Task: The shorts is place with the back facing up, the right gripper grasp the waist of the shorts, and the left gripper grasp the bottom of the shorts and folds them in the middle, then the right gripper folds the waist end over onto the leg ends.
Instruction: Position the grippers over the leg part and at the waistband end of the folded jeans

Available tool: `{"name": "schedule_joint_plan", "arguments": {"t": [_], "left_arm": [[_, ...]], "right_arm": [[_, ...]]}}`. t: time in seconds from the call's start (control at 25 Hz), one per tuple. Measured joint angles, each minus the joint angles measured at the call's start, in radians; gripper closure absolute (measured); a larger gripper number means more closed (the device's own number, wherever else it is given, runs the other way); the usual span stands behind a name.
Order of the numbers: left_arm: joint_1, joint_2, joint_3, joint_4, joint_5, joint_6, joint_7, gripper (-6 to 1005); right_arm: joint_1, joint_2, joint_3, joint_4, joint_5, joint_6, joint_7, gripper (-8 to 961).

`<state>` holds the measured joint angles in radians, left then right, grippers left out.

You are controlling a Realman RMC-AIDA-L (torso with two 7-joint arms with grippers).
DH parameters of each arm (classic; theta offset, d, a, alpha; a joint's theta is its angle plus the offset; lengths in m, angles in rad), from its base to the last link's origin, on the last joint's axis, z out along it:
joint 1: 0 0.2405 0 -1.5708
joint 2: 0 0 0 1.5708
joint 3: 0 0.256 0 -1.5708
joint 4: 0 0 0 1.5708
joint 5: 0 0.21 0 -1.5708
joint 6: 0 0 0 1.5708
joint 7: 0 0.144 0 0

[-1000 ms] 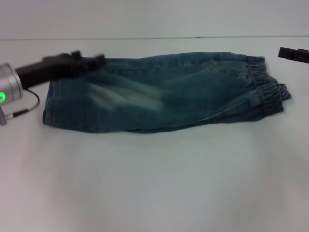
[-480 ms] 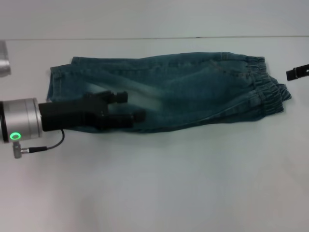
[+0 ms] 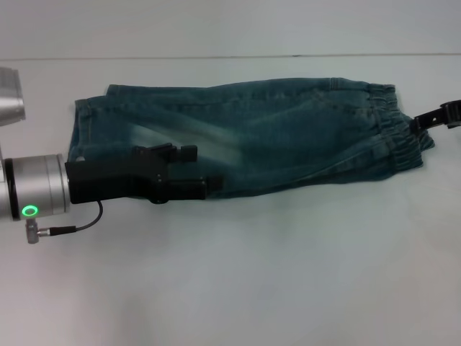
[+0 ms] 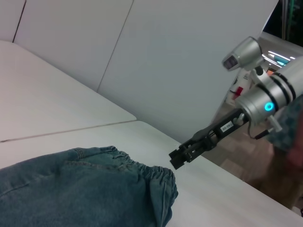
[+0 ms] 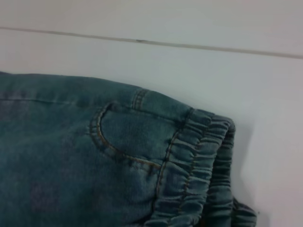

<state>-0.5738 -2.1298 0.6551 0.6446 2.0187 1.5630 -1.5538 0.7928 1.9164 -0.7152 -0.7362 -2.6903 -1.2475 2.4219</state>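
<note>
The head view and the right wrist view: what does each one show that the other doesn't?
Only the head view shows the whole shorts, the left gripper open over the leg half, and the right gripper beside the waist. Only the right wrist view shows the curved pocket seam up close. Both show the waist and the white table.

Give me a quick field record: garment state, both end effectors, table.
Garment: faded blue-green denim shorts, already folded lengthwise, lying flat
Waist: gathered elastic band on the robot's right side
Leg ends: stitched hems on the robot's left side
Left end effector: open, over the shorts' near edge, holding nothing
Right end effector: beside the waist
Surface: white table
</note>
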Motion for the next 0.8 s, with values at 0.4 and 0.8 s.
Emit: {"name": "schedule_joint_plan", "arguments": {"t": [0.4, 0.8], "left_arm": [[0.006, -0.006, 0.0, -0.004, 0.0, -0.002, 0.019, 49], [0.008, -0.007, 0.0, -0.014, 0.0, -0.023, 0.022, 70]], "right_arm": [[0.003, 0.024, 0.004, 0.102, 0.05, 0.119, -0.026, 174], [-0.003, 0.025, 0.01, 0.116, 0.122, 0.084, -0.049, 211]]}}
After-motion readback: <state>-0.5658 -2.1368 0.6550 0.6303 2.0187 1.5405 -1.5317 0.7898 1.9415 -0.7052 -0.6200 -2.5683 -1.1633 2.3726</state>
